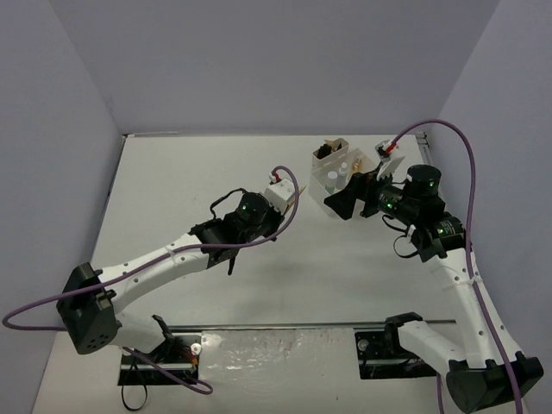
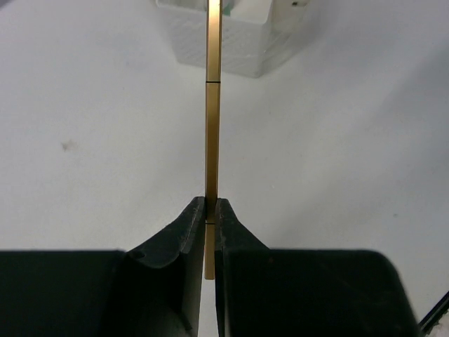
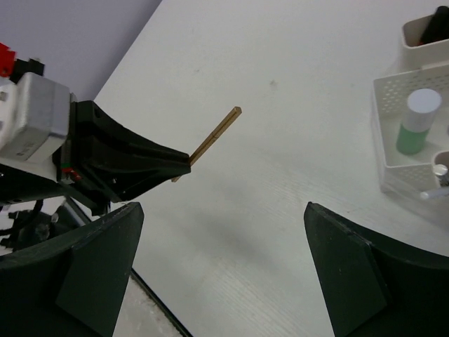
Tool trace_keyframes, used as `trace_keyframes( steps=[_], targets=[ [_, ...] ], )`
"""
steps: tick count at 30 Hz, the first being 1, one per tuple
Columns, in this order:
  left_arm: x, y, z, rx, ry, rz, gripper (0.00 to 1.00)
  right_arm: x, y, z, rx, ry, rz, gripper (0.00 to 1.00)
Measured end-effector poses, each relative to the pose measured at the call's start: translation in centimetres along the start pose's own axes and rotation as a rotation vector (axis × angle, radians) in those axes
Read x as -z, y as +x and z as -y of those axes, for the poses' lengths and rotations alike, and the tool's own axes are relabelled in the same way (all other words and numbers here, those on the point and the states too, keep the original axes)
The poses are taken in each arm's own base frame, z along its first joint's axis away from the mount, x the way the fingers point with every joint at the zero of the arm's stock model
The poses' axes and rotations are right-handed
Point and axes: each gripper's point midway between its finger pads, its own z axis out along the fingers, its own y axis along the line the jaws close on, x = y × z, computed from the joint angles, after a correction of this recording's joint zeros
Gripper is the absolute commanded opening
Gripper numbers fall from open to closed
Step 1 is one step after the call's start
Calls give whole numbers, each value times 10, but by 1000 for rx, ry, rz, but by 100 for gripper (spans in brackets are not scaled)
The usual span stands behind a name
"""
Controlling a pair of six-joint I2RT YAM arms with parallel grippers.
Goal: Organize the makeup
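Left end effector [image 2: 210, 205] is clenched on the tail end of a thin tan pencil [image 2: 212, 140], held off the counter [image 2: 84, 140] and pointing at the white box [image 2: 238, 53]. The right end effector [image 3: 221, 210] hangs spread wide and empty near that box. With such a tiny bite I'd worry the pencil swivels or slips out, or its tip snags the box wall.

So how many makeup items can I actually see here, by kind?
Tan pencil, in the left gripper: 1
Green bottle: 1
Silver-capped bottle: 1
Thin white pencil: 1
Black tube: 1
Amber bottle: 1
Total: 6 visible; the white box may hide more.
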Motion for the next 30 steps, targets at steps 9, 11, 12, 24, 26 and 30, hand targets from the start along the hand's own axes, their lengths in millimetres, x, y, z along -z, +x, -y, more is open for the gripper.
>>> trace_keyframes(
  steps=[9, 11, 12, 24, 26, 30],
  targets=[
    [22, -35, 47, -211, 145, 135, 0, -7, 6, -21, -30, -143, -68, 91],
    [26, -40, 55, -240, 171, 151, 0, -8, 6, -23, -32, -160, -76, 89],
    [27, -43, 59, -252, 183, 160, 0, -8, 6, -24, -34, -167, -80, 88],
    [36, -66, 76, -319, 232, 230, 0, -9, 11, -32, -35, -222, -107, 45],
    [37, -70, 76, -322, 233, 239, 0, -9, 11, -33, -32, -230, -108, 37],
    [39, -77, 77, -323, 233, 254, 0, -8, 12, -34, -28, -239, -110, 13]
  ],
)
